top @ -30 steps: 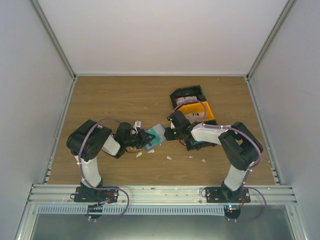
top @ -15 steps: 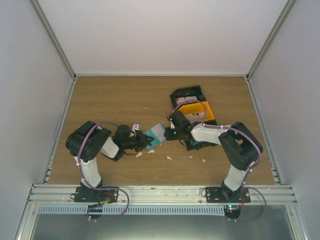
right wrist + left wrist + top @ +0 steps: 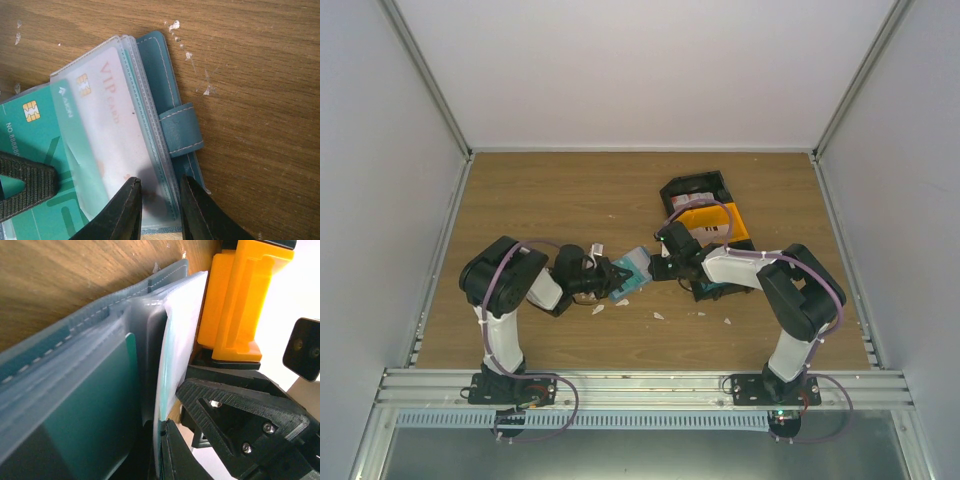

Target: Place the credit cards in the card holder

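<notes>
**A:** Now, entry one, the tools. How are they listed?

**B:** Left gripper (image 3: 616, 278): closed and clamped on the green card, at the holder's left end in the overhead view. In the left wrist view one black finger (image 3: 167, 452) is seen at bottom centre, pressed against the clear sleeves (image 3: 142, 340). Right gripper (image 3: 161, 210): the fingers (image 3: 125, 210) are set narrowly apart at bottom centre of the right wrist view. The lower edge of the sleeves is caught between them, but whether that edge is pinched cannot be told.

**A:** And the task's own things?

**B:** Card holder: dull blue, opened out, placed at the centre of the overhead view between the two grippers. Its strap (image 3: 181, 131) is seen right of centre in the right wrist view. VIP card (image 3: 107, 125): pale, with a chip, lodged inside a clear sleeve. Green card (image 3: 30, 135): also with a chip, seen at the left edge, partly covered by a sleeve and by the left gripper's finger.

**A:** Surroundings?

**B:** Table (image 3: 540, 200): wood grain. Black bin (image 3: 695, 188) and orange bin (image 3: 705, 215): stacked toward upper right of centre. Teal bin (image 3: 715, 291): largely hidden under the right arm. White scraps (image 3: 658, 316): scattered just below the holder.
</notes>
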{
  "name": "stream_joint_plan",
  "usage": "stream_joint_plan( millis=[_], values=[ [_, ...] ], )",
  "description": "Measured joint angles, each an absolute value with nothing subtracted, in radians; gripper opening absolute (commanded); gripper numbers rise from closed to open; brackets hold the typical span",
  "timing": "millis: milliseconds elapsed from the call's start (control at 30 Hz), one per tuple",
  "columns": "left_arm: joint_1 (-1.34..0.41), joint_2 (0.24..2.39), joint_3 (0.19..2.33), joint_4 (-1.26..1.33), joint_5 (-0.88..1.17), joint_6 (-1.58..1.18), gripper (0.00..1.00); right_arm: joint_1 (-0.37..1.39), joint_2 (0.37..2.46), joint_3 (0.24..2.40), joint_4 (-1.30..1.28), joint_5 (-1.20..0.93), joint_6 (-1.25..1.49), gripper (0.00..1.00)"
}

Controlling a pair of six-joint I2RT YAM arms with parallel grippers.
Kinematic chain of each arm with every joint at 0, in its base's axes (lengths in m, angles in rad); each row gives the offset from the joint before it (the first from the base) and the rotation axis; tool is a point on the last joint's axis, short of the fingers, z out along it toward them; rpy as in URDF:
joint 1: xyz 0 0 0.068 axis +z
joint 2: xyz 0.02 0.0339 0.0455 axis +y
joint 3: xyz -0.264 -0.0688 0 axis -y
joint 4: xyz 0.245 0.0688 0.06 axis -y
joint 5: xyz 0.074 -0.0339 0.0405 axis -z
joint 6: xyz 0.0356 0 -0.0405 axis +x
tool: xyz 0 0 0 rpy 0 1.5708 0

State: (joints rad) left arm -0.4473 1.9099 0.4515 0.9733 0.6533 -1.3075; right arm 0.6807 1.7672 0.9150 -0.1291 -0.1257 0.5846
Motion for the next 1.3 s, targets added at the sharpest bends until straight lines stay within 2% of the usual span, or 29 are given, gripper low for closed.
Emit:
stream_joint_plan(
  millis=[200,333,633,833,1133,1300],
  values=[
    [-0.447,1.922,0.457,0.988,0.657,-1.303,0.00,0.681,1.767,0.915,-0.129,-0.126,0.585,0.22],
    [-0.447,1.932,0.475,0.982,0.670,-1.285,0.04,0.681,1.767,0.915,-0.129,-0.125,0.585,0.22],
    [-0.450,1.929,0.511,0.908,0.680,-1.187,0.25,0.681,1.757,0.900,-0.118,-0.115,0.585,0.23],
    [-0.463,1.861,0.514,0.809,0.675,-1.113,0.47,0.683,1.753,0.896,-0.115,-0.115,0.585,0.23],
    [-0.470,1.756,0.501,0.666,0.664,-1.061,0.60,0.685,1.752,0.893,-0.114,-0.129,0.585,0.23],
    [-0.474,1.690,0.501,0.559,0.635,-1.036,0.63,0.685,1.749,0.889,-0.112,-0.134,0.585,0.23]
  ],
)
